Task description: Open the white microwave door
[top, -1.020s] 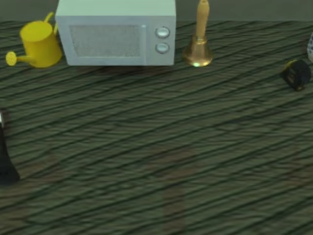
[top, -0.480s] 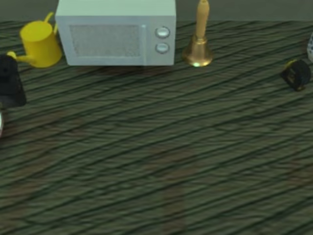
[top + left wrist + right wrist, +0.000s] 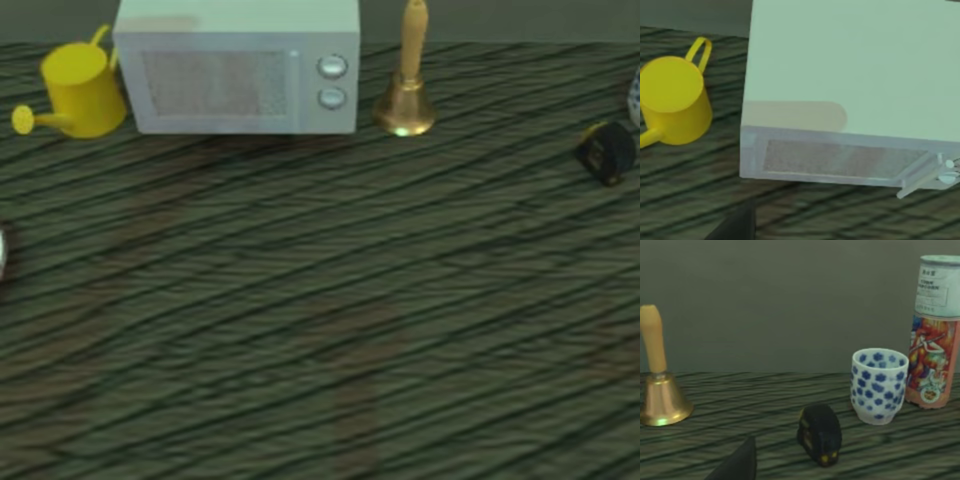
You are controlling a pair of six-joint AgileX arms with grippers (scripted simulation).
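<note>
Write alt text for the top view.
A white microwave with its door shut stands at the table's far edge. A yellow watering can sits to its left, a brass bell to its right, and a black tape measure lies far right. No gripper shows.

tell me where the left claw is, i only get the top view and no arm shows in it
observer: the left wrist view looks down on the roof of the boxy white microwave, yellow metal watering can beside it, so the left claw seems to be above that end.
operator: any handle on the door
observer: yes, a pale slanted bar stands off the white microwave door at its knob end.
operator: whats off my right edge
observer: a tall can with a colourful label, next to the white cup with blue dots.
</note>
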